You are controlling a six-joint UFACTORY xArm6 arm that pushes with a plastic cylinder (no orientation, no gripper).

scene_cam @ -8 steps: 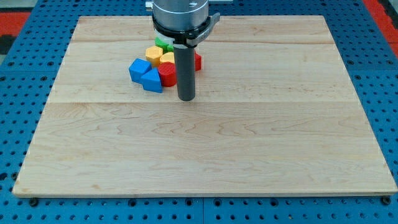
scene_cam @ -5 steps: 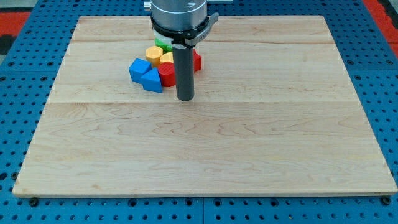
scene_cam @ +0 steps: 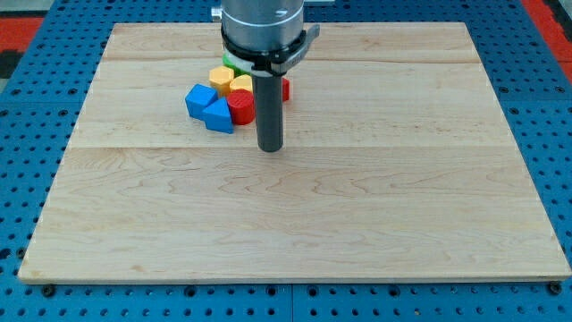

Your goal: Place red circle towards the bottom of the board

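The red circle (scene_cam: 240,107) lies in a tight cluster of blocks at the upper left of the wooden board (scene_cam: 295,233). My tip (scene_cam: 270,148) rests on the board just below and to the right of the red circle, a little apart from it. The rod hides the right side of the cluster.
Two blue blocks (scene_cam: 207,105) lie to the left of the red circle. Yellow blocks (scene_cam: 222,77) and a green block (scene_cam: 231,63) lie above it. Another red block (scene_cam: 284,88) peeks out to the right of the rod.
My tip has slid slightly right and down. The blocks have not visibly moved.
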